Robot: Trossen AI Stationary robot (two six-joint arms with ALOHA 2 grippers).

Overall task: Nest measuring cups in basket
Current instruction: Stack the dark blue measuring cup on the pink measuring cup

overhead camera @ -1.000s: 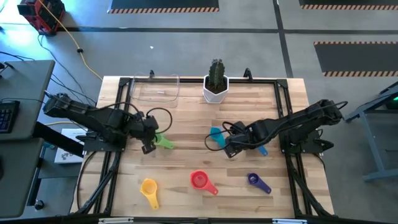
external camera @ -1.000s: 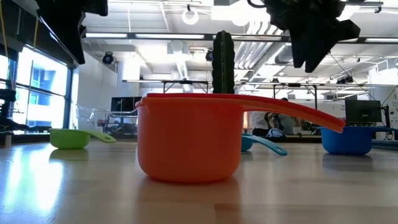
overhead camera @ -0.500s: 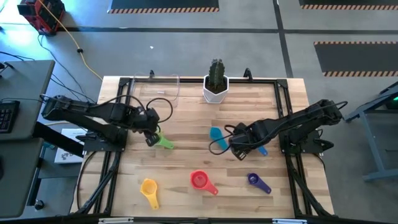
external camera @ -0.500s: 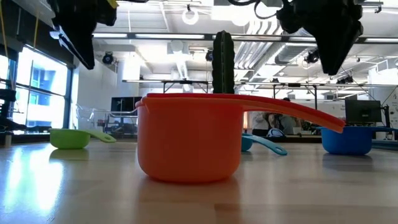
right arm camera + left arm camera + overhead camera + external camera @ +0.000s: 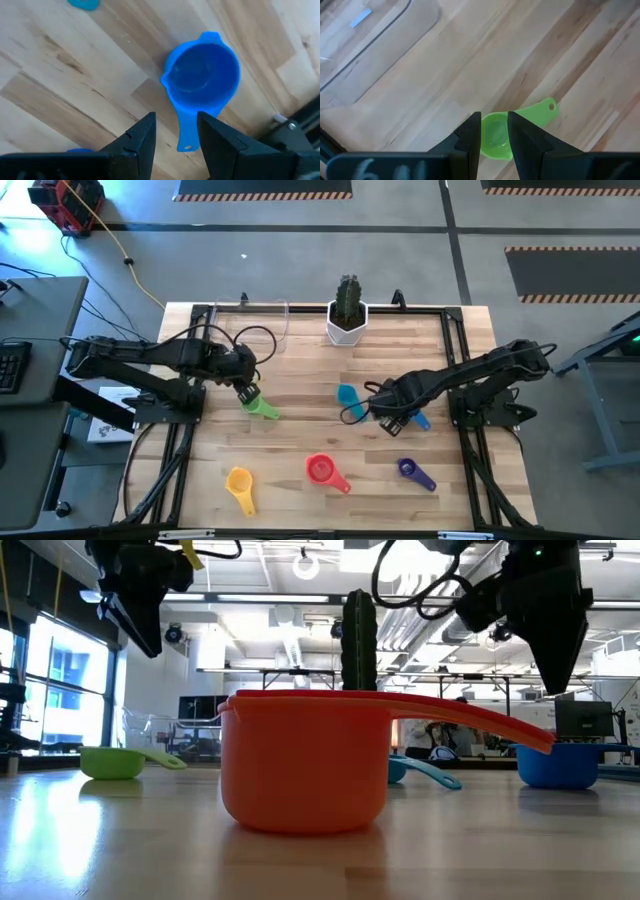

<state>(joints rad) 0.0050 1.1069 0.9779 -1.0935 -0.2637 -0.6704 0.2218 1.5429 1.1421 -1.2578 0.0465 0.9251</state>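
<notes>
Left gripper [image 5: 494,134] jaws narrowly open above green cup [image 5: 496,142]; right gripper [image 5: 176,129] open above blue cup [image 5: 202,75] handle; misaligned closing could flick either.

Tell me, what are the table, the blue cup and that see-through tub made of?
Table: looks like pale wood planks, with visible grain and seams; smooth, slightly glossy finish.
Blue cup: probably moulded plastic, with even colour, a soft sheen, and the handle formed in one piece.
Tub: likely clear plastic; the wood shows through it and its rounded rim catches light. Glass can't be ruled out.
</notes>
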